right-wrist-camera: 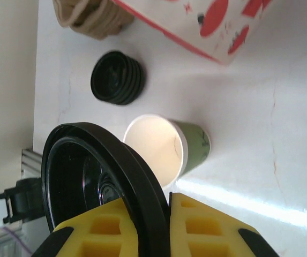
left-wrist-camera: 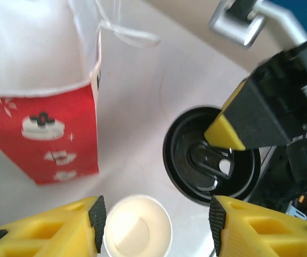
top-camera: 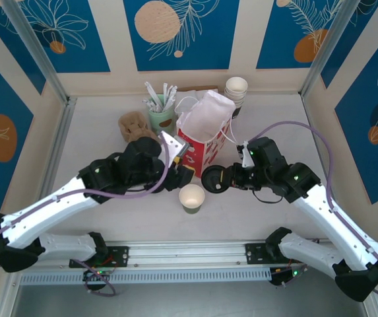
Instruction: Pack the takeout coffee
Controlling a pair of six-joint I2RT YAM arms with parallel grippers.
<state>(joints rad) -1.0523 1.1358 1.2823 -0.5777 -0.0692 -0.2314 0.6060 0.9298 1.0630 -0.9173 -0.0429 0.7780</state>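
2 end effectors: the left end effector (left-wrist-camera: 156, 220) has its yellow fingers spread apart and holds nothing; the right end effector (right-wrist-camera: 158, 211) is pinched shut on the rim of the lid (right-wrist-camera: 83, 176).
Cup: 1 green paper cup (top-camera: 192, 197), cream inside and uncapped, stands upright on the worktop (top-camera: 241, 221). It is on the near side of the bag (top-camera: 200, 142) and shows between the left fingers in the left wrist view.
Lid: round and black, tilted on edge, just right of the cup and apart from it.
Writing: there is dark print on the cup's side, too small to read. The bag is red with white snowflake and stacked-shape motifs, and no letters can be made out.
Bag: upright, mouth open, white inside, thin white handles, mid-worktop.
Around: 1 stack of black lids (right-wrist-camera: 117, 77) lies beside a brown molded cup carrier, left of the bag. A green cup holding white sticks (top-camera: 159, 112) is just left of the bag. A stack of cream-rimmed cups (top-camera: 236, 91) is far right.
In the way: the bag stands close behind the cup and lid, and both arm tips crowd in beside them.
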